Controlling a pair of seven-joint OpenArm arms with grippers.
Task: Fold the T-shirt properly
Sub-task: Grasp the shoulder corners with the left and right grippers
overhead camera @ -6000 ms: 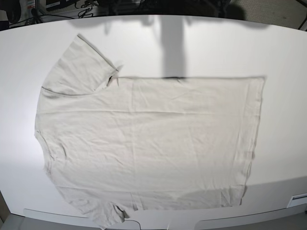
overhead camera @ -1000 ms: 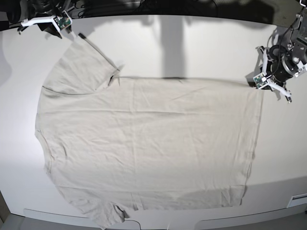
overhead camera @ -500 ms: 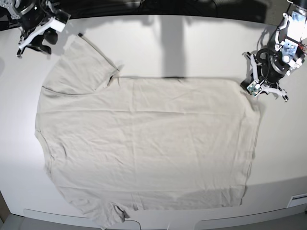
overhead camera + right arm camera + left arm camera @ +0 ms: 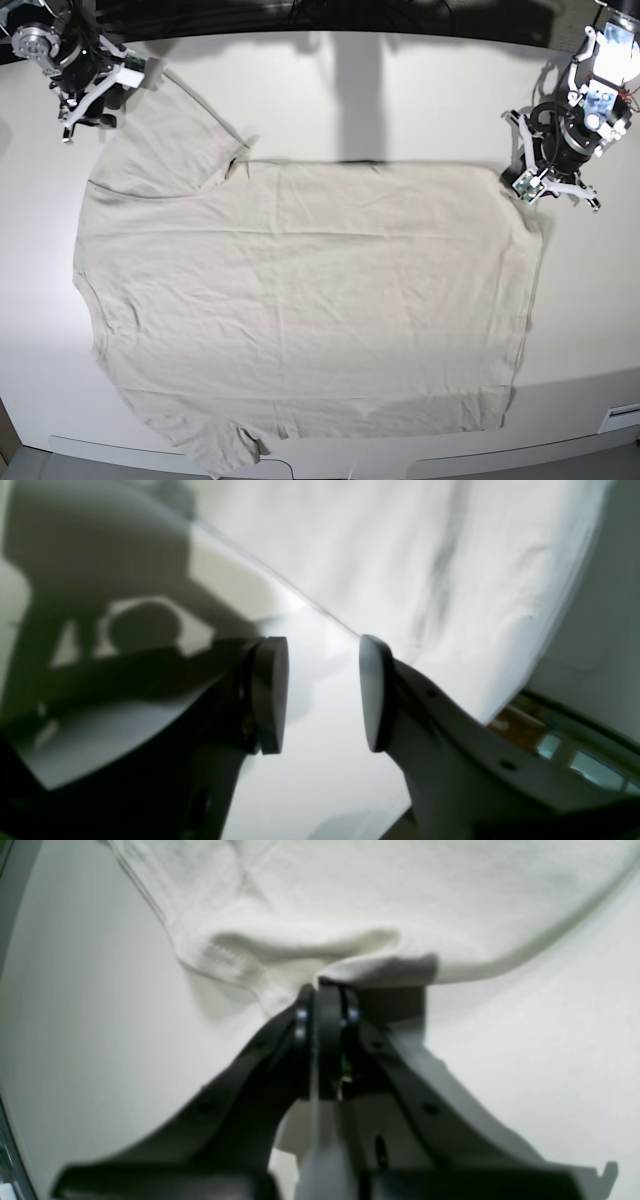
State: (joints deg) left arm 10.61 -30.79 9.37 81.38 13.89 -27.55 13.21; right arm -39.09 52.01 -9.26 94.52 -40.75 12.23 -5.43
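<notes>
The pale grey-beige T-shirt lies flat on the white table, collar to the left and hem to the right. My left gripper is at the far hem corner on the right. In the left wrist view it is shut on a bunched bit of the hem. My right gripper is at the far sleeve's edge, top left. In the right wrist view it is open, with the sleeve cloth just beyond the pads and nothing between them.
The table's front edge runs just below the T-shirt's near sleeve. A small white box sits at the front right. Dark equipment and cables lie behind the table's far edge.
My right gripper has moved up and over to the far sleeve's edge. My left gripper holds its place at the hem corner, which stays pulled slightly inward.
</notes>
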